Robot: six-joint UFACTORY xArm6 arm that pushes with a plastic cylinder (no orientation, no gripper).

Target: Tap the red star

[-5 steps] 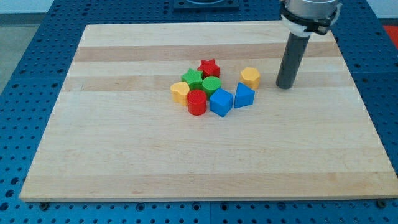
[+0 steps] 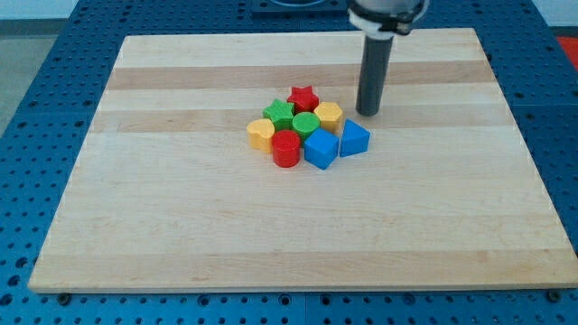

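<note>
The red star (image 2: 303, 97) sits at the top of a tight cluster of blocks in the middle of the wooden board (image 2: 181, 208). My tip (image 2: 368, 113) is on the board to the right of the star, apart from it by about a block's width, and just right of a yellow block (image 2: 329, 116). The rod rises straight up from the tip to the view's top.
The cluster also holds a green star (image 2: 280, 114), a green cylinder (image 2: 306, 125), a yellow heart (image 2: 261, 134), a red cylinder (image 2: 286, 149), a blue cube (image 2: 321, 148) and a blue block (image 2: 354, 138). Blue perforated table surrounds the board.
My tip has moved left and slightly up. The yellow block has slid left into the cluster, beside the green cylinder and the red star.
</note>
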